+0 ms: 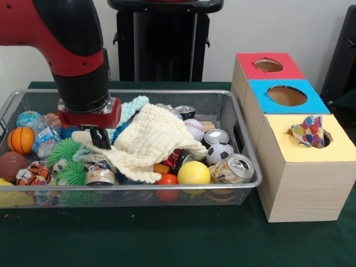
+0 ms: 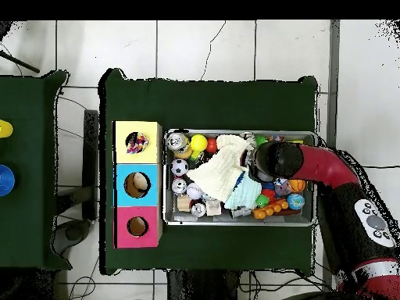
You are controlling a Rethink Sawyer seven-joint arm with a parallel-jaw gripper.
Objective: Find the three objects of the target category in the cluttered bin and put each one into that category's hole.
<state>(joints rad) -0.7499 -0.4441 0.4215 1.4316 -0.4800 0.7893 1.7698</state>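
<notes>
Green cloth-covered bench (image 1: 167, 245) fills the front of your view; on it sit the wide silver wire-mesh bin (image 1: 167, 185) and, just beside it, one pale wooden box (image 1: 295, 183) with three holes on top: yellow (image 1: 311, 146), blue (image 1: 286, 95) and red (image 1: 268, 65) panels.

You've got one spotted white fabric piece (image 1: 308, 132) showing, stuck in the yellow panel's hole with its top poking out. No other spotted pieces visible to you in either view, so that's one counted.

Bin contents you can count from the front:
- one cream waffle cloth (image 1: 153, 142), draped over the middle of the pile
- one mint-green cloth (image 1: 130, 108) behind it, partly hidden by the arm
- three drink cans lying near the right end, the closest being a silver-topped can (image 1: 233, 168), plus one more can at the left front
- one yellow ball (image 1: 193, 173), one soccer ball (image 1: 219, 152), one baseball (image 1: 193, 129), one small basketball (image 1: 20, 140)
- two green spiky balls (image 1: 65, 150)

Red and black arm (image 1: 67, 39) comes down over the bin's left half. Its hand (image 1: 100, 138) sits at the left edge of the cream waffle cloth, touching it. You can tell from the front view that the hand is clenched; the overhead has it hidden under the arm.
</notes>
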